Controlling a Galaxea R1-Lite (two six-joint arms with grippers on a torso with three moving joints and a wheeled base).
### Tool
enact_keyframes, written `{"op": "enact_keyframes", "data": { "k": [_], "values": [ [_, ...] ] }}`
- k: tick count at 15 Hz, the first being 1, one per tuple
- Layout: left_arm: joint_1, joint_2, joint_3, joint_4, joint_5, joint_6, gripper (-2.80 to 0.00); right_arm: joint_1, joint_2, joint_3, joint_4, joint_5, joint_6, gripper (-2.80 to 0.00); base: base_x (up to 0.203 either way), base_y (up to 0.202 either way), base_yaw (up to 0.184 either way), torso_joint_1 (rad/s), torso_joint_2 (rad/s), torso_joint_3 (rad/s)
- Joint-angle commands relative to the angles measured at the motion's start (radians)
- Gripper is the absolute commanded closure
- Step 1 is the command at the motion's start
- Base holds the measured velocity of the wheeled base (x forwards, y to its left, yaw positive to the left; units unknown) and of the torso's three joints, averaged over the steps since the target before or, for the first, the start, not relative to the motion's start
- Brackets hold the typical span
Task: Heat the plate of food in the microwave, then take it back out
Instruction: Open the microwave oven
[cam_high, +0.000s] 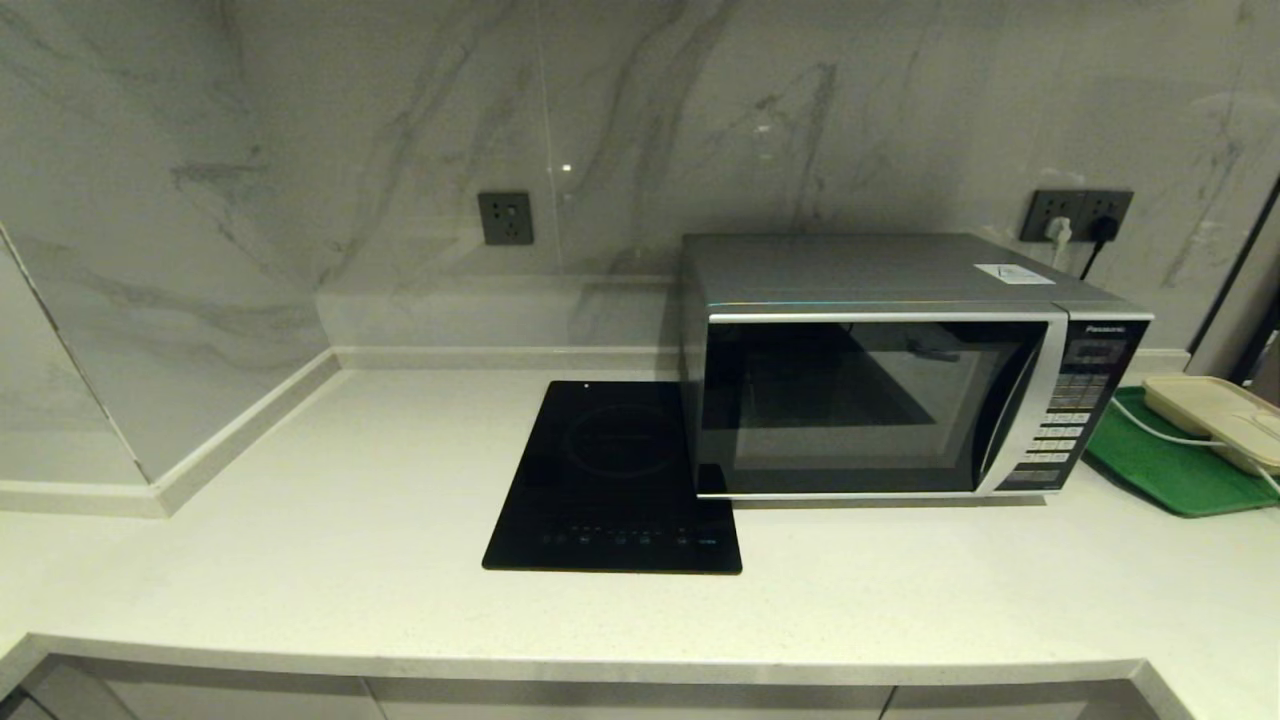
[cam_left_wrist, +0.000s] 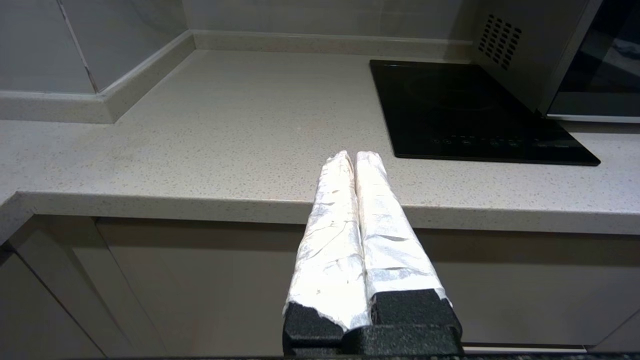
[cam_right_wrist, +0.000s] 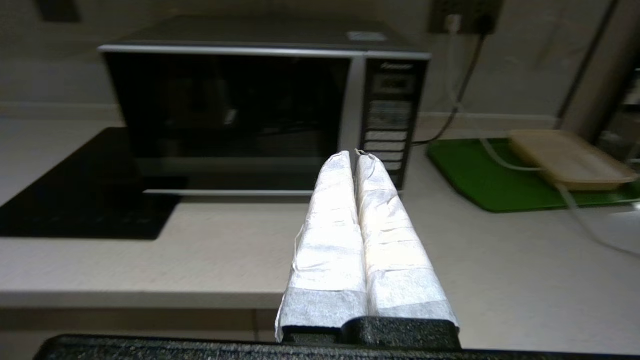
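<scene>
The silver Panasonic microwave (cam_high: 880, 390) stands at the back right of the counter with its dark glass door closed; it also fills the far side of the right wrist view as the microwave (cam_right_wrist: 260, 110). No plate of food shows in any view. My left gripper (cam_left_wrist: 355, 156) is shut and empty, held above counter height in front of the counter's edge, left of the cooktop. My right gripper (cam_right_wrist: 356, 155) is shut and empty too, in front of the counter and facing the microwave's keypad side. Neither arm appears in the head view.
A flat black glass cooktop (cam_high: 615, 475) lies just left of the microwave. A green tray (cam_high: 1170, 465) holding a cream rectangular box (cam_high: 1215, 415) with a white cable sits at the right edge. Wall sockets (cam_high: 1080, 215) are behind the microwave.
</scene>
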Motion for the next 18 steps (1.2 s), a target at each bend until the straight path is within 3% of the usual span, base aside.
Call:
{"op": "enact_keyframes", "data": {
  "k": [1, 6, 9, 12, 16, 17, 18],
  "values": [
    [0.000, 0.000, 0.000, 0.000, 0.000, -0.001, 0.00, -0.015, 0.327, -0.169, 0.002, -0.103, -0.053, 0.00, 0.000, 0.000, 0.000, 0.000, 0.00, 0.000],
    [0.000, 0.000, 0.000, 0.000, 0.000, -0.001, 0.00, -0.017, 0.853, -0.471, -0.001, -0.404, -0.108, 0.00, 0.000, 0.000, 0.000, 0.000, 0.00, 0.000],
    [0.000, 0.000, 0.000, 0.000, 0.000, -0.001, 0.00, 0.126, 1.060, -0.540, -0.074, -0.614, -0.067, 0.00, 0.000, 0.000, 0.000, 0.000, 0.00, 0.000],
    [0.000, 0.000, 0.000, 0.000, 0.000, 0.000, 0.00, 0.313, 1.229, -0.555, -0.157, -0.819, 0.078, 0.00, 0.000, 0.000, 0.000, 0.000, 0.00, 0.000],
    [0.000, 0.000, 0.000, 0.000, 0.000, -0.001, 0.00, 0.347, 1.354, -0.537, -0.176, -0.883, 0.250, 0.00, 0.000, 0.000, 0.000, 0.000, 0.00, 0.000],
    [0.000, 0.000, 0.000, 0.000, 0.000, -0.001, 0.00, 0.347, 1.392, -0.534, -0.177, -0.907, 0.287, -2.80, 0.000, 0.000, 0.000, 0.000, 0.00, 0.000],
    [0.000, 0.000, 0.000, 0.000, 0.000, -0.001, 0.00, 0.347, 1.425, -0.535, -0.178, -0.925, 0.320, -2.80, 0.000, 0.000, 0.000, 0.000, 0.00, 0.000]
  ]
}}
